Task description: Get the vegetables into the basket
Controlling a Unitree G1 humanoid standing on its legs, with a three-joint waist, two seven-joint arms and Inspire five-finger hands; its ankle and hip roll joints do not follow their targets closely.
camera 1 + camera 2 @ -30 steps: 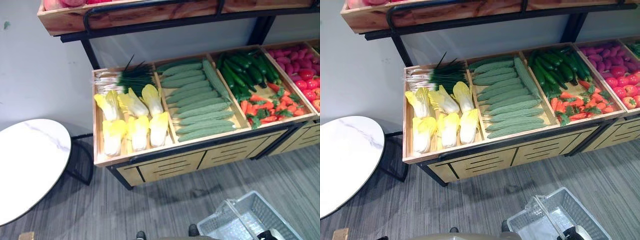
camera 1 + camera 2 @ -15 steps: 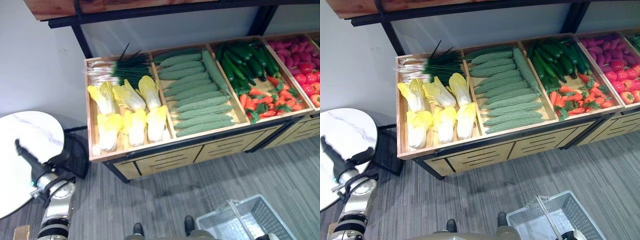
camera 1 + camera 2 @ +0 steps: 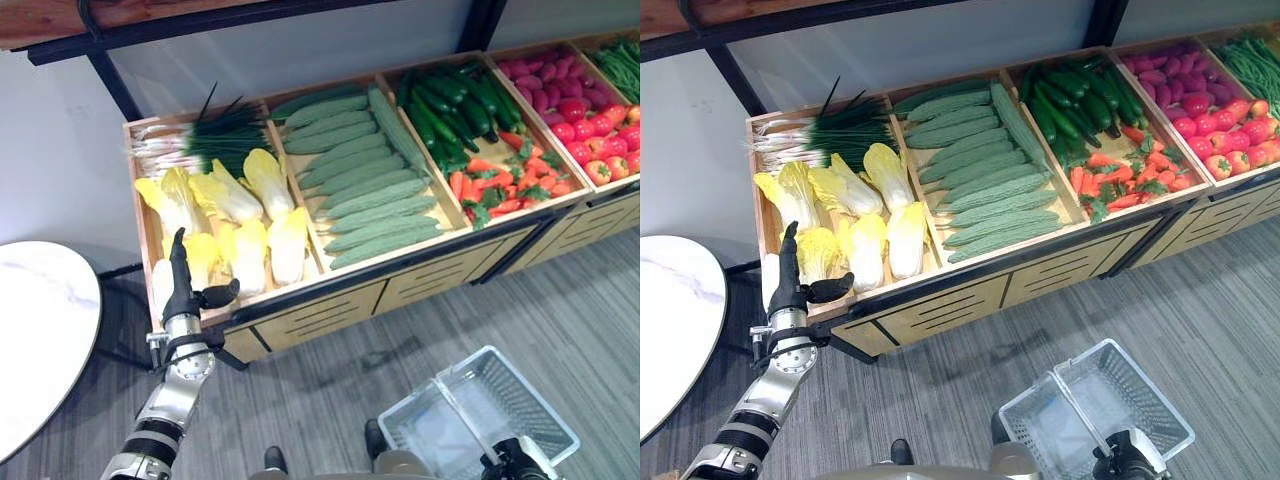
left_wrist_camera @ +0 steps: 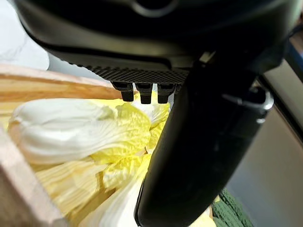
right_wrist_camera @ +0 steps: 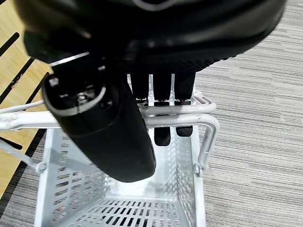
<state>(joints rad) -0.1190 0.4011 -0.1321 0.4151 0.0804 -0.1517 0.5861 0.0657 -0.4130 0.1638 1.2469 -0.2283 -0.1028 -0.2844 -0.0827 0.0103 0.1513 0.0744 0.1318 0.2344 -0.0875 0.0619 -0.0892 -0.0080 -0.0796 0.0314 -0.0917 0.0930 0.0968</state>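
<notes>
Over cabbages [image 3: 230, 225], left hand [image 3: 183, 290] open, right hand [image 5: 156, 113] gripping basket [image 3: 480, 420] handle

Grocery shop, produce section. Long wooden display stand [image 3: 330, 300] on a black metal frame, split into open crates sorted by kind: scallions [image 3: 215, 140] and yellow cabbages [image 3: 240, 215] in one, ridged green gourds [image 3: 365, 190] in the next, then cucumbers [image 3: 445, 105] with carrots [image 3: 495, 190], then purple and red produce [image 3: 570, 100], green beans [image 3: 1255, 65] at the far end. Slatted wooden panels front the stand's base. A second wooden shelf [image 3: 40, 25] runs above. Plastic shopping basket [image 3: 1095, 425] with handle over grey striped floor [image 3: 560, 300]. Round white marble-look table [image 3: 40, 340] beside the stand, plain pale wall [image 3: 50, 120] behind.
</notes>
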